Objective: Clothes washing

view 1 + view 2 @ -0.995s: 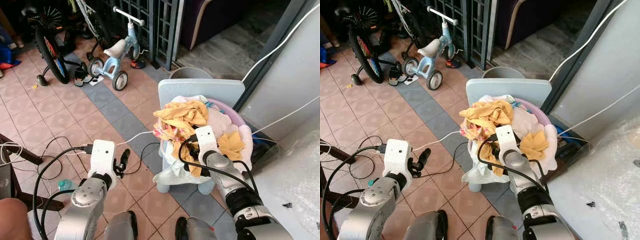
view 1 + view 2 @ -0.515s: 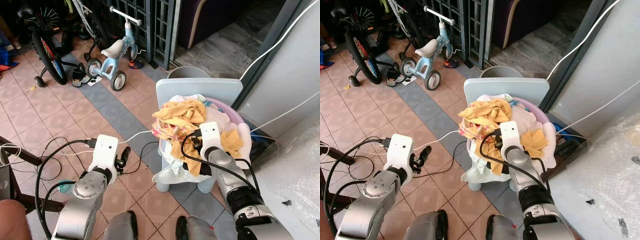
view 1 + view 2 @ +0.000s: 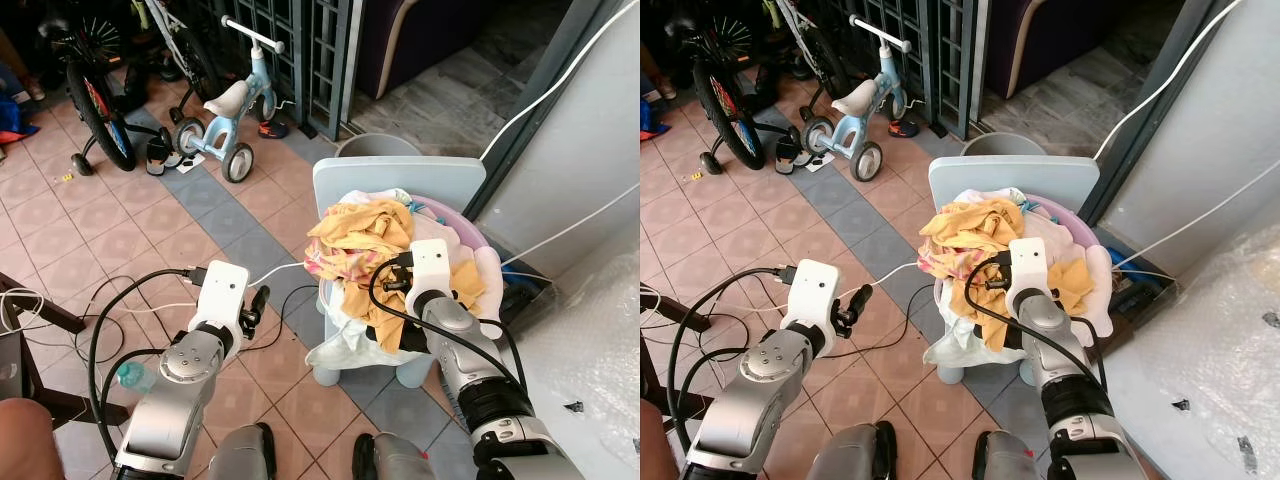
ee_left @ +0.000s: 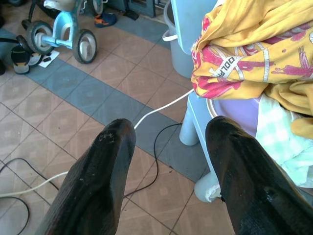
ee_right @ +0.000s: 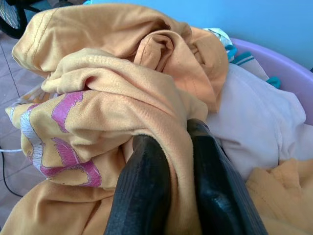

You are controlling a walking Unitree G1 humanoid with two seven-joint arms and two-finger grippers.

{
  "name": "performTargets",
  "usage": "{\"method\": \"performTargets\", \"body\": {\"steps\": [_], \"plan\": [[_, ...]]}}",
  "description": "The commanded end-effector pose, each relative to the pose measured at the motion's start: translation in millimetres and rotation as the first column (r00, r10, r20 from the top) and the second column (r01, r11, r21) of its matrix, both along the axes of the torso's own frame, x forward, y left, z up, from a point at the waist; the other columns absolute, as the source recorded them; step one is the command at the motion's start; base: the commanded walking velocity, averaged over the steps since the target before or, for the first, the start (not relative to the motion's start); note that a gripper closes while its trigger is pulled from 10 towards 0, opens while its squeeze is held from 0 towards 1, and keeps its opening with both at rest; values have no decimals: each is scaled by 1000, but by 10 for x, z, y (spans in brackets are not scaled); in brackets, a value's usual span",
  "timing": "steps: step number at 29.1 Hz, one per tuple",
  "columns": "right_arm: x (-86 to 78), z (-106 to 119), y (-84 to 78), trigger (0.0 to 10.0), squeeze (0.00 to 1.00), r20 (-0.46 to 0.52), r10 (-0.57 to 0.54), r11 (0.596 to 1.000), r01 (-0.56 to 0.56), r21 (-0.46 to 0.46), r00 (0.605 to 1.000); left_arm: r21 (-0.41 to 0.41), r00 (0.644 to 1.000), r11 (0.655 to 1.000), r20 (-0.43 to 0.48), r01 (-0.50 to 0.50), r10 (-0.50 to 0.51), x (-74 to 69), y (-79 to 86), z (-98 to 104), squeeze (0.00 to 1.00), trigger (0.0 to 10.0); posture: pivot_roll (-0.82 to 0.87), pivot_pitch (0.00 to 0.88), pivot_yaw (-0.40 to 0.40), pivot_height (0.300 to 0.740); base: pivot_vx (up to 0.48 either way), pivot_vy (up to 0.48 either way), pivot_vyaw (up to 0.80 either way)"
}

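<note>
Right wrist view, nearest item: right gripper (image 5: 168, 166), fingers narrowed onto a fold of the yellow garment (image 5: 112, 93), cloth pinched between them. Same garment tops the laundry heap in the purple basin (image 3: 465, 222), which sits on a pale blue child's chair (image 3: 400, 180) directly ahead of the robot.

Left gripper (image 4: 168, 142): fingers spread wide, holding nothing, hovering over the tiled floor (image 3: 100, 240) just beside the chair, pointed toward the basin's near edge.

Floor, near: white cable (image 3: 275, 272) and black cables. Further off: small blue tricycle (image 3: 235, 105), bicycle (image 3: 95, 90), metal gate (image 3: 310, 50).

Step in hand, as I judge it: picking the first piece off the pile. Next move likely calls for a lift clear of the heap without dragging neighbouring clothes over the rim.
</note>
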State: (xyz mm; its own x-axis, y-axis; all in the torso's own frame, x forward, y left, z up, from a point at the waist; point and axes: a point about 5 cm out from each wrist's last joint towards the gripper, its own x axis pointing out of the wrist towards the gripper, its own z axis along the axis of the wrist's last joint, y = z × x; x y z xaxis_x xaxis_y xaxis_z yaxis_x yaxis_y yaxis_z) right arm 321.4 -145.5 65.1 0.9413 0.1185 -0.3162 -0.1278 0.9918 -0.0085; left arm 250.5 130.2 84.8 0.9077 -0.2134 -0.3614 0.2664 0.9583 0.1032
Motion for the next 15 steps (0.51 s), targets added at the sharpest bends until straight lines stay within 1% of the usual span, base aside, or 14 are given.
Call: {"method": "performTargets", "body": {"steps": [1,2,4,6,7,9,11,12,13,14,15], "plan": [[1,129,-29,0,0,72,-3,999,0,37,997,8,1000,1000,-6,-4,4,-12,-3,-36,0,10000,20,75,23,740,0,0,0],[1,129,-29,0,0,72,-3,999,0,37,997,8,1000,1000,-6,-4,4,-12,-3,-36,0,10000,20,75,23,740,0,0,0],[-39,231,-66,0,0,120,-1,999,-6,52,993,10,1000,1000,-9,16,-16,0,-37,-66,0,10000,-3,55,42,740,0,0,0],[-48,256,-77,0,0,134,-3,998,-4,55,991,10,1000,1000,-8,21,-21,8,-45,-72,0,10000,-6,53,44,740,0,0,0],[-58,325,-109,0,0,171,-19,998,9,59,985,-5,1000,1000,-1,30,-30,34,-69,-67,0,10000,-18,46,53,740,0,0,0],[-60,356,-123,0,0,188,-27,998,16,56,982,-9,999,999,4,32,-32,46,-75,-65,0,10000,-26,41,59,740,0,0,0],[-75,523,-154,0,0,275,-33,999,21,46,961,-7,998,999,39,39,-39,81,-104,-37,0,10000,-37,30,64,740,0,0,0],[-75,523,-154,0,0,275,-33,999,21,46,961,-7,998,999,39,39,-39,81,-104,-37,0,10000,-37,30,64,740,0,0,0],[-85,736,-189,0,0,370,-37,999,24,40,928,-36,996,998,80,44,-41,137,-127,21,0,10000,-48,9,64,740,0,0,0],[-92,803,-203,0,0,396,-42,999,27,42,917,-53,995,998,93,45,-40,157,-135,41,0,10000,-49,5,64,740,0,0,0],[-96,907,-235,0,0,445,-61,998,52,31,893,-65,993,997,117,37,-29,207,-143,72,0,10000,-52,0,63,740,0,-472,0]]}}
